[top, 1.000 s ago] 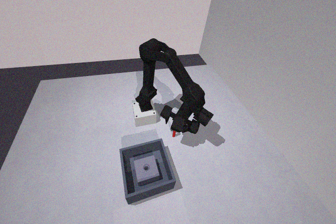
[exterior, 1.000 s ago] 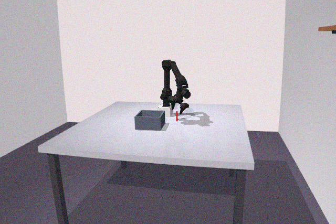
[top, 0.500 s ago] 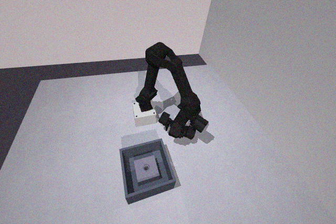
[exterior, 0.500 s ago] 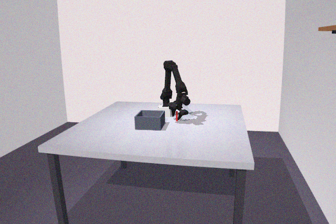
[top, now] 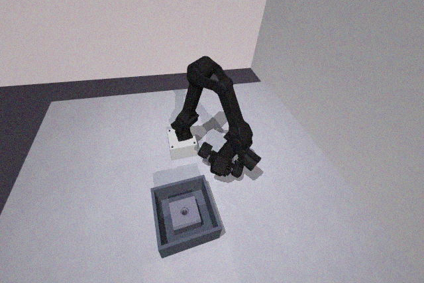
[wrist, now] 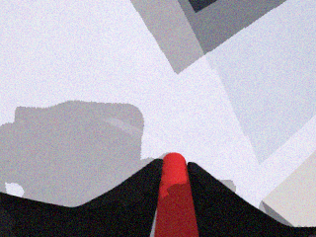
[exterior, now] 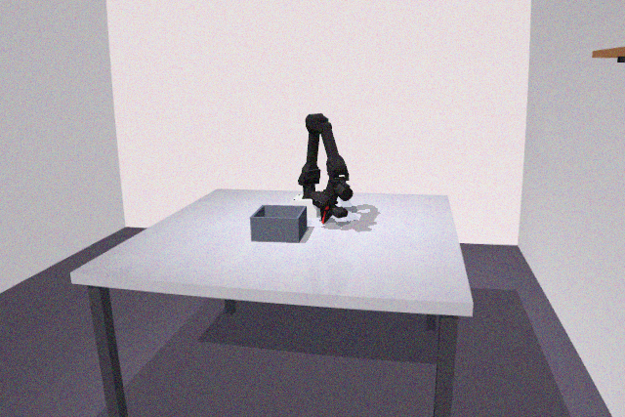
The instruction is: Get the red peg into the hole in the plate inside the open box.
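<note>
The red peg (wrist: pixel 175 197) (exterior: pixel 324 213) is between the two black fingertips of my gripper (wrist: pixel 174 168) (exterior: pixel 323 217), which is shut on it. In the exterior view the peg leans a little, with its lower end at or near the table top. In the top view the arm's hand hides the peg. The gripper is outside the grey open box (top: pixel 188 244) (exterior: pixel 277 229), to its right and rear in the top view. The light plate (top: pixel 177 219) lies at the bottom of the box, with a round hole (top: pixel 184 211) near its middle. Nothing stands in the hole.
The arm's white base block (top: pixel 183 152) stands behind the box, left of the hand in the top view. The box walls rise around the plate. The table (exterior: pixel 272 271) carries all of this. A brown shelf (exterior: pixel 608 52) is on the right wall.
</note>
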Motion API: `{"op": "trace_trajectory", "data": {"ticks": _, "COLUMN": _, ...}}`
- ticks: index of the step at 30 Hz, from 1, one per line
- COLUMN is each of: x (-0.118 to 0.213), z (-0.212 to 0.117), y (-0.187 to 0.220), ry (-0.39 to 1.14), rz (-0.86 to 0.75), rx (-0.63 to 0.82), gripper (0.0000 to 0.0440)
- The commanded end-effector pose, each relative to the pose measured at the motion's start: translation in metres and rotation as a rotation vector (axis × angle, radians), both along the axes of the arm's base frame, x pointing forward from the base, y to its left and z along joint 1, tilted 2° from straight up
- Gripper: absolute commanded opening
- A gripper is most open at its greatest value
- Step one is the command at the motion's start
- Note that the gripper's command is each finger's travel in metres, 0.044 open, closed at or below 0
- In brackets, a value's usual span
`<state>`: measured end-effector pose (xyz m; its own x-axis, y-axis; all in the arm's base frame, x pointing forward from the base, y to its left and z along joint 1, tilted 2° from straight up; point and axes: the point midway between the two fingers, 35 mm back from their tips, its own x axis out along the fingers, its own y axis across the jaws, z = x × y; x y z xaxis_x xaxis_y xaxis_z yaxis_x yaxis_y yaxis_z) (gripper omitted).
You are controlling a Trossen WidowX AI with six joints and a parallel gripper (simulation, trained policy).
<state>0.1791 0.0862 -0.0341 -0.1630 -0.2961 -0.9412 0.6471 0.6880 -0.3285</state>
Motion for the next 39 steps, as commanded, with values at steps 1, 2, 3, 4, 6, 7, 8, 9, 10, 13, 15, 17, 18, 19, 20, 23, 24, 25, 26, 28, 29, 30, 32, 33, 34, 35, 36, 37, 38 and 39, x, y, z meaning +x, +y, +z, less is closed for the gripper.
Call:
{"op": "trace_trajectory", "data": {"ticks": 1, "x": 0.011, "z": 0.012, "y": -0.001, "ry": -0.035, "rz": 0.007, "rx": -0.005, "gripper": 0.0}}
{"op": "trace_trajectory", "data": {"ticks": 2, "x": 0.013, "z": 0.016, "y": -0.002, "ry": -0.041, "rz": 0.008, "rx": -0.009, "gripper": 0.0}}
{"op": "trace_trajectory", "data": {"ticks": 3, "x": 0.015, "z": 0.02, "y": -0.003, "ry": -0.048, "rz": 0.008, "rx": -0.013, "gripper": 0.0}}
{"op": "trace_trajectory", "data": {"ticks": 4, "x": 0.017, "z": 0.024, "y": -0.004, "ry": -0.055, "rz": 0.008, "rx": -0.017, "gripper": 0.0}}
{"op": "trace_trajectory", "data": {"ticks": 6, "x": 0.021, "z": 0.032, "y": -0.007, "ry": -0.068, "rz": 0.008, "rx": -0.025, "gripper": 0.0}}
{"op": "trace_trajectory", "data": {"ticks": 7, "x": 0.024, "z": 0.036, "y": -0.008, "ry": -0.074, "rz": 0.009, "rx": -0.029, "gripper": 0.0}}
{"op": "trace_trajectory", "data": {"ticks": 8, "x": 0.026, "z": 0.04, "y": -0.009, "ry": -0.08, "rz": 0.009, "rx": -0.033, "gripper": 0.0}}
{"op": "trace_trajectory", "data": {"ticks": 9, "x": 0.028, "z": 0.044, "y": -0.011, "ry": -0.087, "rz": 0.01, "rx": -0.037, "gripper": 0.0}}
{"op": "trace_trajectory", "data": {"ticks": 10, "x": 0.03, "z": 0.048, "y": -0.012, "ry": -0.093, "rz": 0.01, "rx": -0.041, "gripper": 0.0}}
{"op": "trace_trajectory", "data": {"ticks": 13, "x": 0.038, "z": 0.061, "y": -0.017, "ry": -0.113, "rz": 0.008, "rx": -0.052, "gripper": 0.0}}
{"op": "trace_trajectory", "data": {"ticks": 15, "x": 0.044, "z": 0.07, "y": -0.02, "ry": -0.129, "rz": 0.003, "rx": -0.058, "gripper": 0.0}}
{"op": "trace_trajectory", "data": {"ticks": 17, "x": 0.05, "z": 0.079, "y": -0.023, "ry": -0.146, "rz": -0.006, "rx": -0.063, "gripper": 0.0}}
{"op": "trace_trajectory", "data": {"ticks": 18, "x": 0.053, "z": 0.083, "y": -0.025, "ry": -0.155, "rz": -0.012, "rx": -0.066, "gripper": 0.0}}
{"op": "trace_trajectory", "data": {"ticks": 19, "x": 0.056, "z": 0.088, "y": -0.027, "ry": -0.164, "rz": -0.018, "rx": -0.068, "gripper": 0.0}}
{"op": "trace_trajectory", "data": {"ticks": 20, "x": 0.059, "z": 0.092, "y": -0.029, "ry": -0.173, "rz": -0.026, "rx": -0.072, "gripper": 0.0}}
{"op": "trace_trajectory", "data": {"ticks": 23, "x": 0.068, "z": 0.103, "y": -0.038, "ry": -0.195, "rz": -0.053, "rx": -0.083, "gripper": 0.0}}
{"op": "trace_trajectory", "data": {"ticks": 24, "x": 0.07, "z": 0.106, "y": -0.041, "ry": -0.202, "rz": -0.064, "rx": -0.086, "gripper": 0.0}}
{"op": "trace_trajectory", "data": {"ticks": 25, "x": 0.072, "z": 0.109, "y": -0.045, "ry": -0.208, "rz": -0.074, "rx": -0.089, "gripper": 0.0}}
{"op": "trace_trajectory", "data": {"ticks": 26, "x": 0.075, "z": 0.111, "y": -0.048, "ry": -0.214, "rz": -0.085, "rx": -0.092, "gripper": 0.0}}
{"op": "trace_trajectory", "data": {"ticks": 28, "x": 0.08, "z": 0.115, "y": -0.056, "ry": -0.227, "rz": -0.106, "rx": -0.097, "gripper": 0.0}}
{"op": "trace_trajectory", "data": {"ticks": 29, "x": 0.083, "z": 0.117, "y": -0.06, "ry": -0.234, "rz": -0.116, "rx": -0.099, "gripper": 0.0}}
{"op": "trace_trajectory", "data": {"ticks": 30, "x": 0.086, "z": 0.119, "y": -0.064, "ry": -0.239, "rz": -0.125, "rx": -0.1, "gripper": 0.0}}
{"op": "trace_trajectory", "data": {"ticks": 32, "x": 0.091, "z": 0.122, "y": -0.072, "ry": -0.249, "rz": -0.144, "rx": -0.103, "gripper": 0.0}}
{"op": "trace_trajectory", "data": {"ticks": 33, "x": 0.093, "z": 0.122, "y": -0.076, "ry": -0.253, "rz": -0.152, "rx": -0.104, "gripper": 0.0}}
{"op": "trace_trajectory", "data": {"ticks": 34, "x": 0.096, "z": 0.123, "y": -0.081, "ry": -0.258, "rz": -0.161, "rx": -0.105, "gripper": 0.0}}
{"op": "trace_trajectory", "data": {"ticks": 35, "x": 0.098, "z": 0.124, "y": -0.085, "ry": -0.261, "rz": -0.168, "rx": -0.106, "gripper": 0.0}}
{"op": "trace_trajectory", "data": {"ticks": 36, "x": 0.1, "z": 0.124, "y": -0.089, "ry": -0.264, "rz": -0.176, "rx": -0.106, "gripper": 0.0}}
{"op": "trace_trajectory", "data": {"ticks": 37, "x": 0.103, "z": 0.124, "y": -0.094, "ry": -0.267, "rz": -0.182, "rx": -0.107, "gripper": 0.0}}
{"op": "trace_trajectory", "data": {"ticks": 38, "x": 0.105, "z": 0.124, "y": -0.099, "ry": -0.269, "rz": -0.188, "rx": -0.107, "gripper": 0.0}}
{"op": "trace_trajectory", "data": {"ticks": 39, "x": 0.108, "z": 0.123, "y": -0.103, "ry": -0.271, "rz": -0.193, "rx": -0.107, "gripper": 0.0}}
